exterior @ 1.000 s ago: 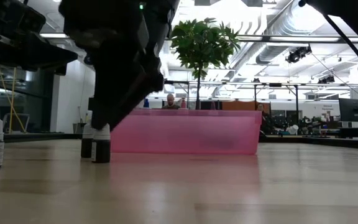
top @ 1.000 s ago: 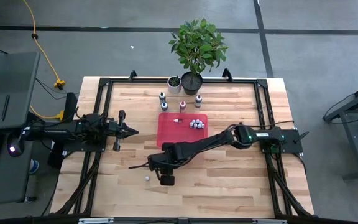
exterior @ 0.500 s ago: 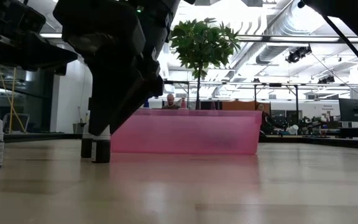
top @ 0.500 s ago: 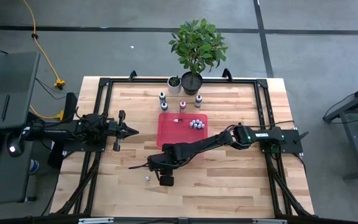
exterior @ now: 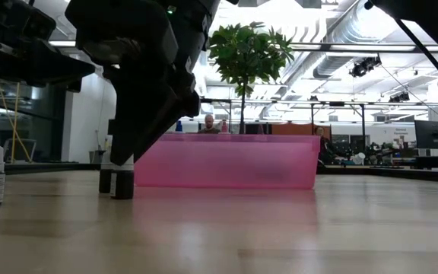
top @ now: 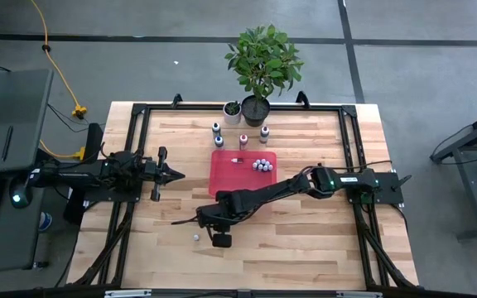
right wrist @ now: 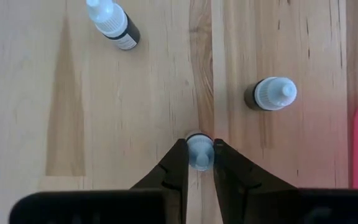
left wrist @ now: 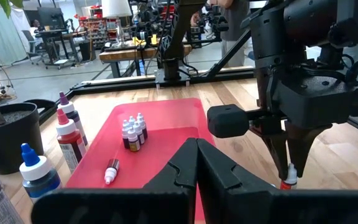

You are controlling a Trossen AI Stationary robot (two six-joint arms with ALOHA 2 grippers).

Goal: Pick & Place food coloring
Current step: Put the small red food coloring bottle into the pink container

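Observation:
A tiny food coloring bottle (right wrist: 199, 151) with a white cap and a reddish body (left wrist: 286, 184) stands on the wooden table near the red tray (top: 230, 184). My right gripper (right wrist: 199, 163) is shut on it, and shows in the high view (top: 209, 223). Two more tiny bottles stand on their bases close by (right wrist: 112, 22) (right wrist: 271, 93). Several bottles stand in the tray (left wrist: 133, 132) and one lies there on its side (left wrist: 111, 171). My left gripper (top: 175, 175) waits shut at the table's left, pointing level. My right gripper pinches the bottle's white cap (right wrist: 199, 144) between its two fingers (right wrist: 178, 163). They slant steeply down from the table's right. The bottle stays upright with its base (exterior: 122, 195) on the table.
Larger dropper bottles (top: 219, 141) (top: 243, 139) (top: 264, 132) stand just beyond the tray's far edge. Behind them are a small white pot (top: 232, 110) and a potted plant (top: 259, 58). Black rails (top: 139, 112) frame the table. Bare wood (top: 305, 240) lies toward the near right.
In the low view my right gripper's dark fingers now cover more of the small bottle's white cap than a second ago. The bottle stays on the table.

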